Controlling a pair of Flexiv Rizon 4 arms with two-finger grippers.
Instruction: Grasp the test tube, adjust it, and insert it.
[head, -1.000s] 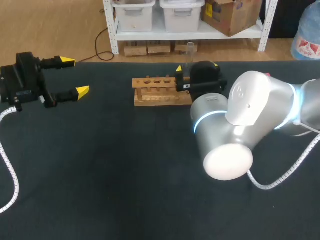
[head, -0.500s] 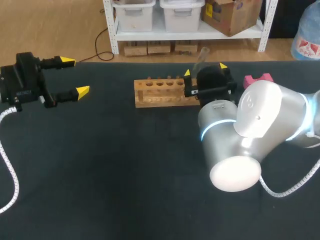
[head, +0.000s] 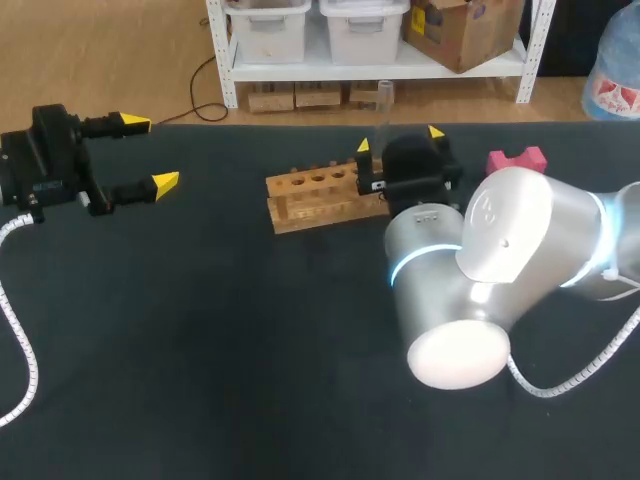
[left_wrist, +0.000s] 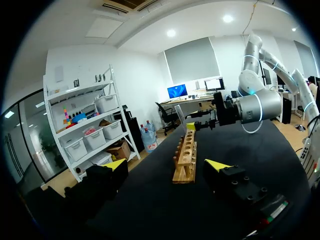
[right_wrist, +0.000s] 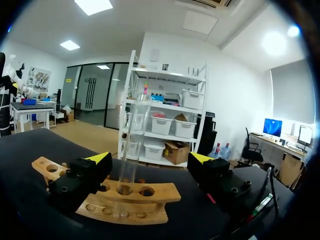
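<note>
- Test tube (head: 383, 105), head view: it stands upright at the right end of the wooden rack (head: 315, 200), near the middle of the counter's (head: 200, 350) far edge. The rack lies askew to that edge. The right arm (head: 480, 270) comes in from the near right, and the right jaws stand spread on either side of the tube. A pink block (head: 516, 160) sits just beyond, toward the far right corner. The left jaws hang open near the far left corner, well apart from everything.
- Left wrist view: the rack (left_wrist: 185, 155) lies ahead of the open left jaws. The tube (left_wrist: 178, 114) rises from its farther end, beside the right jaws.
- Right wrist view: the tube (right_wrist: 131, 130) passes down through a hole in the rack (right_wrist: 135, 197) and appears to reach the lower board. One yellow fingertip (right_wrist: 100, 159) is near the glass but apart from it, and the other is well clear, so nothing is gripped.
- Judgement: the insertion looks made and the step in hand is the withdrawal. The jaws should be kept wide and lifted straight away from the tube, with no sideways sweep. The nearer finger has little room, and the rack seems loose enough to slide or tip if nudged.
</note>
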